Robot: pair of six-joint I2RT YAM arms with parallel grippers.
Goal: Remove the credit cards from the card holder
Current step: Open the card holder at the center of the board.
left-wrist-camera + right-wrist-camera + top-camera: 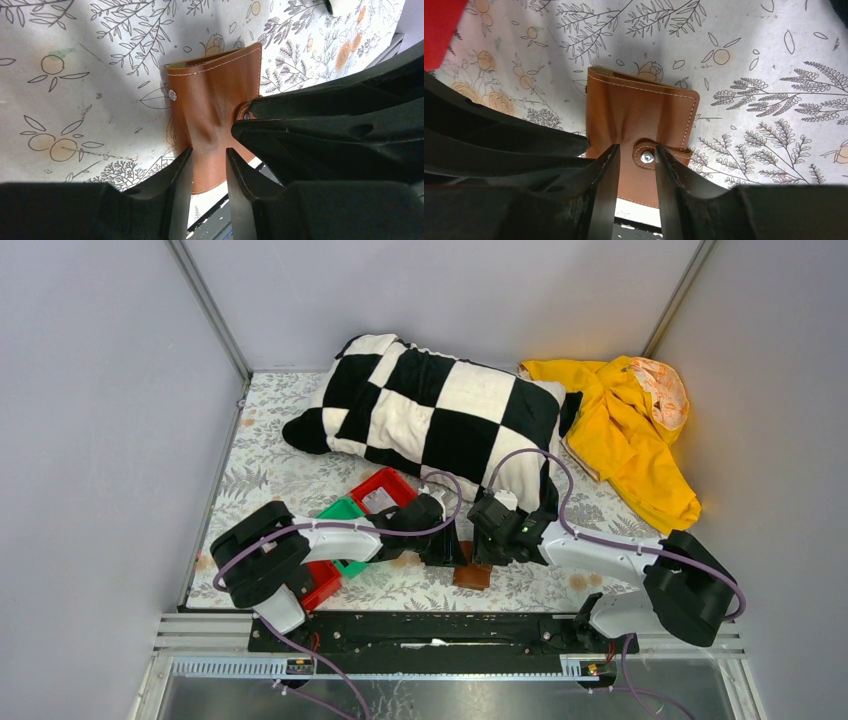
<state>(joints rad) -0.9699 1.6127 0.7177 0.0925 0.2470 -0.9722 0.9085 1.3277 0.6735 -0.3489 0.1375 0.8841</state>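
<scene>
The holder [471,576] is a small, flat rectangle of smooth brown leather with pale stitches along its edges. It lies folded shut on the table [300,465], which has a cover printed with leaves and flowers. A little strap [649,156] with a shiny round snap sits on top of the holder. The leather is wrinkled in the middle.

The left pincer [206,152] is nearly closed and has its black fingers a little apart over the holder. The right pincer [636,150] is partly open, with one finger on each side of the strap. I cannot tell if it squeezes.

Left of the holder sit a red bin [385,490] and a green bin [345,510], both hard plastic. Behind the holder lies a soft black-and-white pillow [430,410].
</scene>
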